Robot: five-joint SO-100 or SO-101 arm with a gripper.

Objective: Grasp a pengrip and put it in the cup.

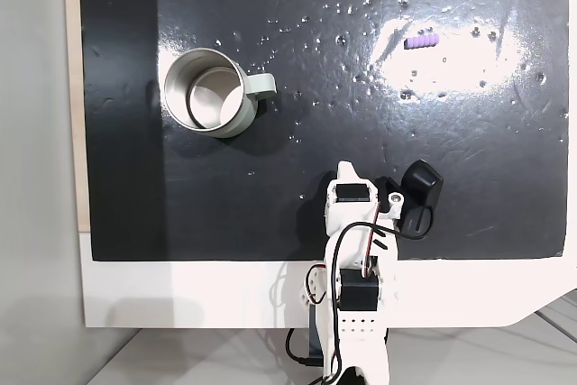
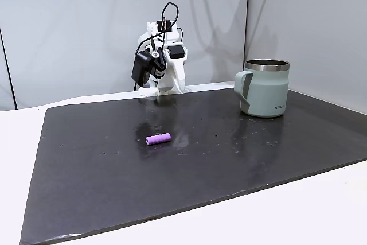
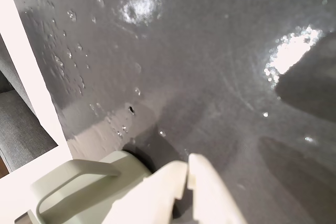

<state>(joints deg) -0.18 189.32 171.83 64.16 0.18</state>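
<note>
- Light-purple and ribbed, the pengrip (image 1: 420, 41) lies on its side on the dark mat (image 1: 297, 160), in the upper right of a fixed view from above, inside a bright patch of glare; in the other fixed view it rests alone near the mat's middle (image 2: 157, 139), with open mat all round it.
- The cup (image 1: 209, 92), a pale grey-green mug with a shiny silvery inside, stands upright well apart from the pengrip, its handle pointing toward the mat's centre; small dark lettering low on its wall (image 2: 278, 107) is too small to read.
- The mat is black, glossy and pocked with small bumps, and it stops short of the white table (image 1: 225, 290) on which it lies, leaving a pale border along the near edge.
- The white arm sits folded at the mat's edge, its gripper (image 1: 397, 194) clear of both objects; the wrist view shows the pale fingers (image 3: 157, 195) drawn together, tips nearly touching, holding nothing.
</note>
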